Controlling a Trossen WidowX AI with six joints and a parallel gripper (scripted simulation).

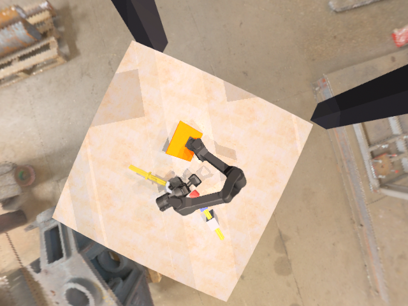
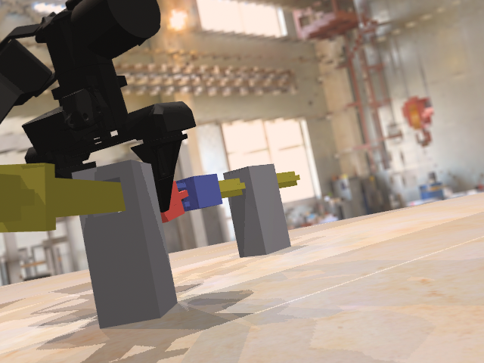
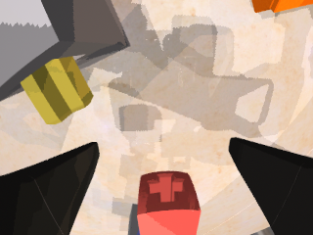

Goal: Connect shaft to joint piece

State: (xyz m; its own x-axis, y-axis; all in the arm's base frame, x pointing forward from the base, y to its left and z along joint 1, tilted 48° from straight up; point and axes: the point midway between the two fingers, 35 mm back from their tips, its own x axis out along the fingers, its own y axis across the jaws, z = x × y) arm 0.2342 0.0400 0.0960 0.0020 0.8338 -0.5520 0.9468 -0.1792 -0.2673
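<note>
Status: alignment apparently unfinished, insertion not done. Left to right in the exterior view: the collared yellow sliding shaft (image 1: 138,170) (image 2: 89,197) (image 3: 58,90) passes through its grey block (image 2: 121,258) (image 3: 24,49), its ribbed end outside the joint piece. The gripper (image 1: 185,185) (image 2: 119,191) (image 3: 164,147) stands wide, nothing clasped. The red joint piece (image 1: 194,193) (image 2: 176,206) (image 3: 168,222) sits at wrist-view 6 o'clock, between the finger lines but not gripped; the shaft end lies toward its 10 o'clock. Right of it come the blue hinge fork (image 2: 203,191), fixed yellow shaft (image 1: 219,233) (image 2: 231,187) and second grey block (image 2: 254,215). Remaining: grasp, turn, release, push to the stop, withdraw. Joint piece: squarish, bright outer face, darker mouth with a cross-shaped recess (opening toward wrist-view 12 o'clock, so probably off the shaft's line).
</note>
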